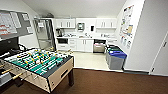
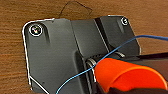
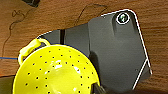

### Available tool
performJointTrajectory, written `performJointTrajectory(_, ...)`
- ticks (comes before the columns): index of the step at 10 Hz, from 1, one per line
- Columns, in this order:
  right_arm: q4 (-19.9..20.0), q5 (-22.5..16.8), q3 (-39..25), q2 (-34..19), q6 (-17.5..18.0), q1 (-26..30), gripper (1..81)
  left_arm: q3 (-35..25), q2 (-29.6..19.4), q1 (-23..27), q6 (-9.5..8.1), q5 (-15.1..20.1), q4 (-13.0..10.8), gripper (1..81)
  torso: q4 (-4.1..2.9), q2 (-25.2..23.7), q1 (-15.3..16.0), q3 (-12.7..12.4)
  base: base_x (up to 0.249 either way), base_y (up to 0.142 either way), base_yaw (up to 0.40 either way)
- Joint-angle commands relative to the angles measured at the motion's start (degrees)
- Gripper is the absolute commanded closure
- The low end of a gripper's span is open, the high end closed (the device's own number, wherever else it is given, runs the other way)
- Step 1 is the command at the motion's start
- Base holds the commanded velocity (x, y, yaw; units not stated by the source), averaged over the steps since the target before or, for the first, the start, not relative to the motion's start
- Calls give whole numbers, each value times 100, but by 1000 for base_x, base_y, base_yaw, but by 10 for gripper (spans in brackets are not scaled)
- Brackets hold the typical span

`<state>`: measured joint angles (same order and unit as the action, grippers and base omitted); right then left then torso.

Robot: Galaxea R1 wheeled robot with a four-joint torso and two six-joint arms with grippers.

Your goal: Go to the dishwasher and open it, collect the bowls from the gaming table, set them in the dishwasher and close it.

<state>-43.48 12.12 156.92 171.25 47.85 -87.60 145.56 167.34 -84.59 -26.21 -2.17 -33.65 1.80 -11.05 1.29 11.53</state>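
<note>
Orange bowl and yellow colander ride at the wrists, claw grip impossible to tell; either could slip before reaching the dishwasher, centre right.

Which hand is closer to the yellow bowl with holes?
Right. The yellow bowl sits close up at the right hand; the left hand has an orange bowl by it instead.

- My head camera looks forward and down, from high, toward the far kitchen counter.
- Both my wrist cameras face down, close over a wood-grain surface.
</note>
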Motion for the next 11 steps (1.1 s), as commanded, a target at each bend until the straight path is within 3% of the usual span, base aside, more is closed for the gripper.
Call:
performJointTrajectory(1,-20,-157,4,-1,14,291,811,-36,-42,272,-7,226,-28,811,0,0,0,0,132,0,0)
performJointTrajectory(11,-20,-166,4,8,14,291,811,-53,-42,272,-7,226,-28,811,0,2,-2,0,132,0,0)
